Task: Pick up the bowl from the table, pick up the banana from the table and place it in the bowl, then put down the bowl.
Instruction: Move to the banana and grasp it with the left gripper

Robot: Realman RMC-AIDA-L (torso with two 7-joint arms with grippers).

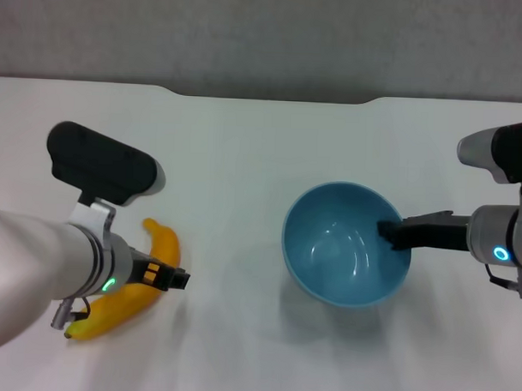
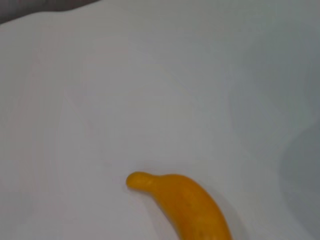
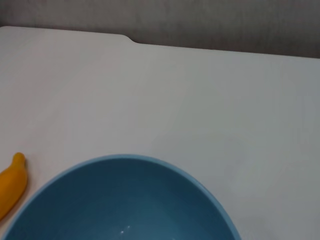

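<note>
A plain white tabletop (image 1: 246, 143) fills nearly the whole head view, smooth and matte, with no cloth or markings on it. Its far edge runs straight across the upper part of the view, broken in the middle by a shallow notch (image 1: 269, 97) with rounded corners that shows dark. Behind that edge rises a grey wall (image 1: 267, 33) with a faintly mottled, textured face and no window or fixture on it. The right wrist view shows the same wall (image 3: 225, 20) above the tabletop's edge. The light is even and diffuse, from overhead, laying soft, blurred shadows on the white surface.
</note>
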